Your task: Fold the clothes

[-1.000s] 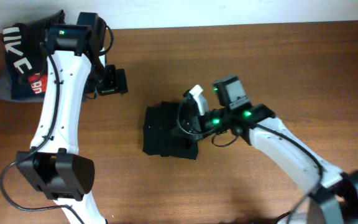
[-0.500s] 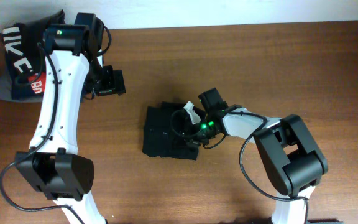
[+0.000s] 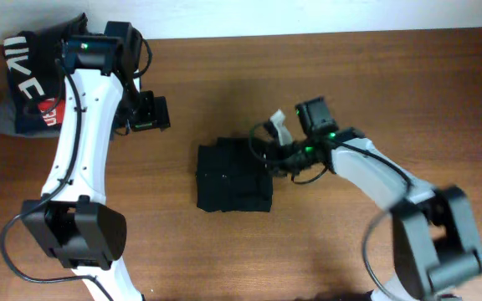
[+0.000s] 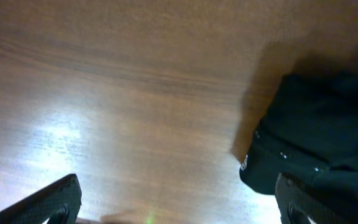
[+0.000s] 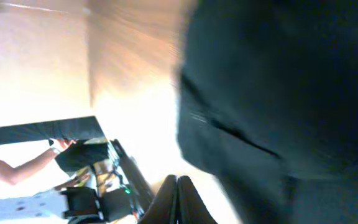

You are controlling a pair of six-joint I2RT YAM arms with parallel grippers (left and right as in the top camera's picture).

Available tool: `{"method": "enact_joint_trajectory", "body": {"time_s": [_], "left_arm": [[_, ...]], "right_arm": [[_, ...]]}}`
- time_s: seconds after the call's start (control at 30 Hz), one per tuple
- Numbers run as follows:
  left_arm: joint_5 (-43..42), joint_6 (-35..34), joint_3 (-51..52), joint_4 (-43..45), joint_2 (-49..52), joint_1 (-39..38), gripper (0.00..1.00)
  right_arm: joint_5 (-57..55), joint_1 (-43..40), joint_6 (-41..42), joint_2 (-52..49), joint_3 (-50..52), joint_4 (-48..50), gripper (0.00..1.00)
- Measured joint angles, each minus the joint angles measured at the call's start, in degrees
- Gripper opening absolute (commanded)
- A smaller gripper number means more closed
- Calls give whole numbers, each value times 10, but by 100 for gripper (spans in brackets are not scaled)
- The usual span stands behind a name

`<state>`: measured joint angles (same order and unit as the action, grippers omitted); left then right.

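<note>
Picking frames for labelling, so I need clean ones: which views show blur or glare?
Overhead: evenly lit and sharp, except the right arm, blurred toward its base. Left wrist: glare patch on the table, black garment slightly soft. Right wrist: heavily blurred, the garment a dark mass, background washed out.

black garment (image 3: 233, 176): 1
dark lettered garment (image 3: 25, 75): 1
red garment (image 3: 50, 111): 1
grey garment (image 3: 1, 119): 1
arms: 2, left arm (image 3: 78, 142), right arm (image 3: 375, 180)
grippers: 2, left gripper (image 4: 179, 208), right gripper (image 5: 177, 186)
counter (image 3: 350, 75): 1

black garment (image 4: 319, 143): cut by right and bottom edges in left wrist view; blurred in right wrist view
left gripper (image 4: 180, 205): only fingertips show
folded pile (image 3: 22, 84): partly behind left arm (image 3: 78, 142)
</note>
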<state>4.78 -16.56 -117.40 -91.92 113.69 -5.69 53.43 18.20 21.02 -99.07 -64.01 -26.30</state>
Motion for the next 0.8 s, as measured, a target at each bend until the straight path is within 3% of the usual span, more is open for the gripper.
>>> {"method": "enact_joint_trajectory", "body": {"time_s": [0.27,0.8], "left_arm": [[1,-5,83,73,0,1,99],[2,-26,153,113,0,54,99]], "right_arm": [[0,2,16,28,-25,59,4],[-2,114,111,-158,-25,250,4]]}}
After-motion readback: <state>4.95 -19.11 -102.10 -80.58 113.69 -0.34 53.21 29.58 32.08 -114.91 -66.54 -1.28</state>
